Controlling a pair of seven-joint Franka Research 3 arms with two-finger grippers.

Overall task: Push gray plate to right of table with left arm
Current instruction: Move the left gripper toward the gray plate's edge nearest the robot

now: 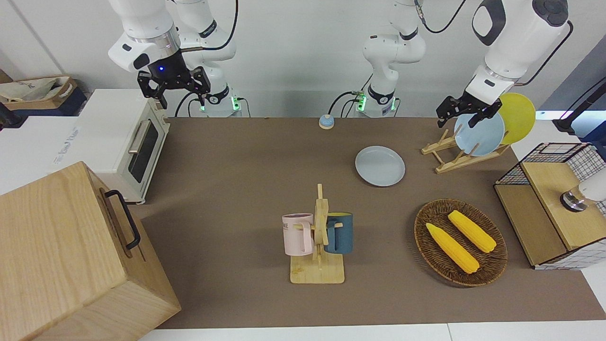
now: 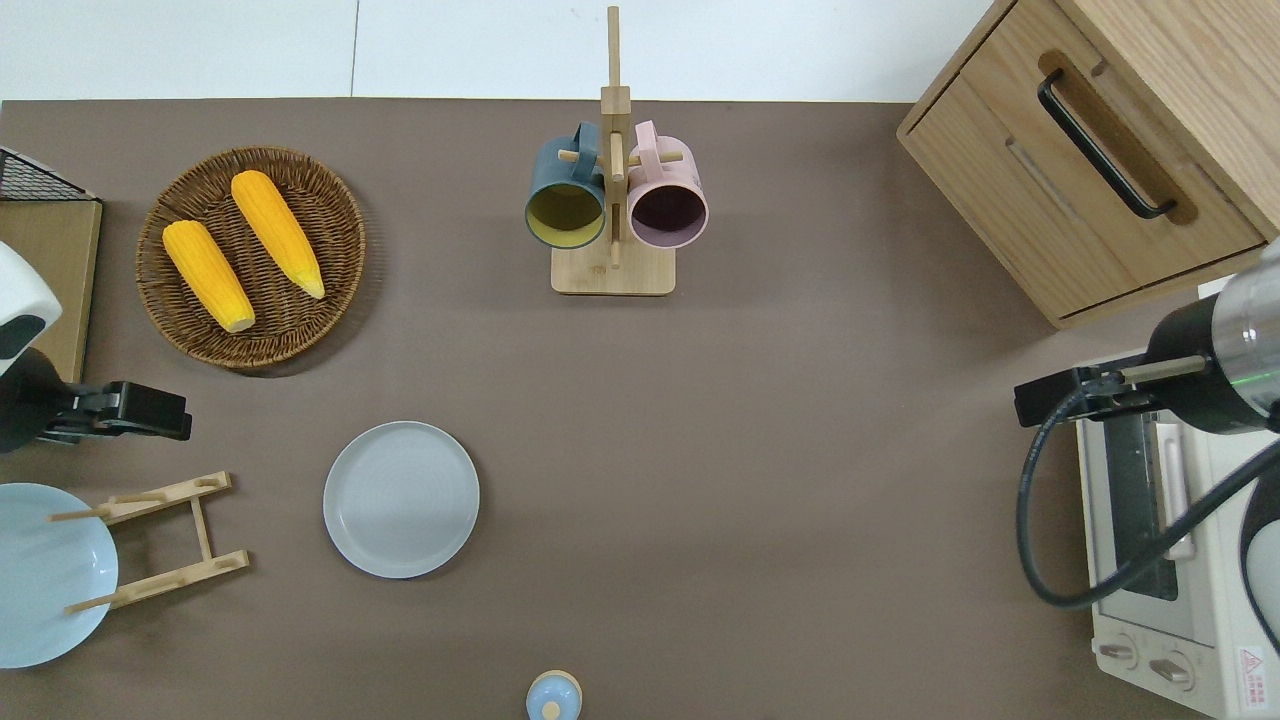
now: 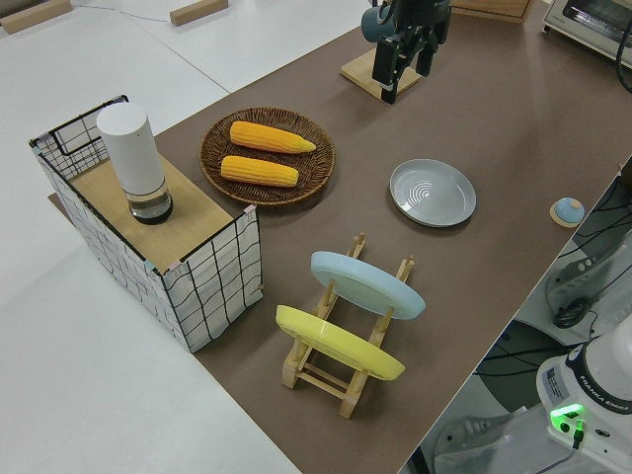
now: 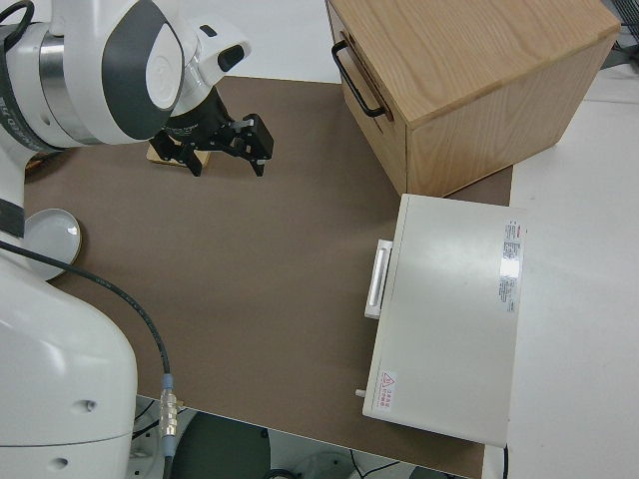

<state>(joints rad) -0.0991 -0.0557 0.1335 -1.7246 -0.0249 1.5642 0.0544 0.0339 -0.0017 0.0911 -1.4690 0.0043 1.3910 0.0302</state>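
The gray plate (image 2: 401, 499) lies flat on the table (image 2: 800, 450), in the half toward the left arm's end and closer to the edge nearest the robots than to the opposite one. Nothing touches it. The left gripper (image 1: 466, 110) hangs in the air with its fingers spread and empty, over the strip of tabletop between the corn basket (image 2: 252, 256) and the wooden plate rack (image 2: 165, 540), near the left arm's end of the table. The right arm is parked, its fingers also spread.

The push has not yet begun, and several things could spoil it. The plate is shallow with a low rim, so fingers set too high would likely slide over it, while fingers pressed down on the rim could tip it up. A contact off the plate's centre line would probably spin it or send it curving toward the mug rack (image 2: 613, 200) or the small blue bell (image 2: 553, 697) at the near edge. Coming down to the plate's side, the gripper passes close to the plate rack; a careless descent could knock the rack or the light blue plate (image 2: 50, 570) leaning in it.
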